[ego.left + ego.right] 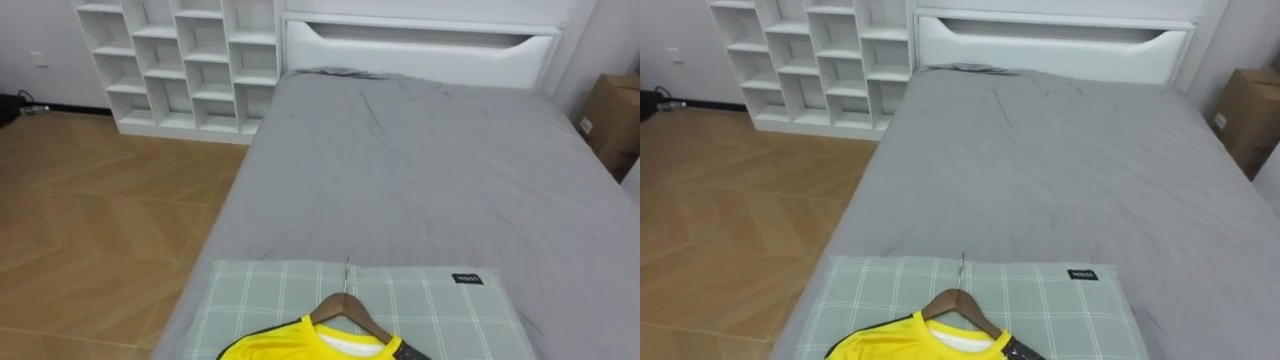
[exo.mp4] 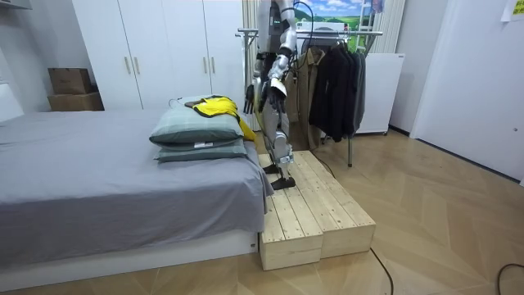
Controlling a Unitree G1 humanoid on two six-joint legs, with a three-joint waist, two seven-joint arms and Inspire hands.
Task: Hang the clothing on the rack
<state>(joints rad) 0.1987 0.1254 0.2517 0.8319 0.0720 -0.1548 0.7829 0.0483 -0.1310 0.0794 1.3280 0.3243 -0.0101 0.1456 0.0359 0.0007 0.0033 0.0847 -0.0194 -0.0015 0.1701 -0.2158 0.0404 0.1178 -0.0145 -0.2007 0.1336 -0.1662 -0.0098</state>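
Note:
A yellow shirt on a wooden hanger lies on a green checked pillow at the near end of the grey bed. The hanger's metal hook points toward the headboard. In the room view I stand on a wooden platform at the bed's end, facing the shirt. My left hand and right hand hang low by my body, out of my eyes' view. Behind me stands a clothes rack with dark coats.
A white cubby shelf stands left of the bed, and a white headboard is at its far end. A cardboard box sits at the right. White wardrobes line the wall beyond the bed.

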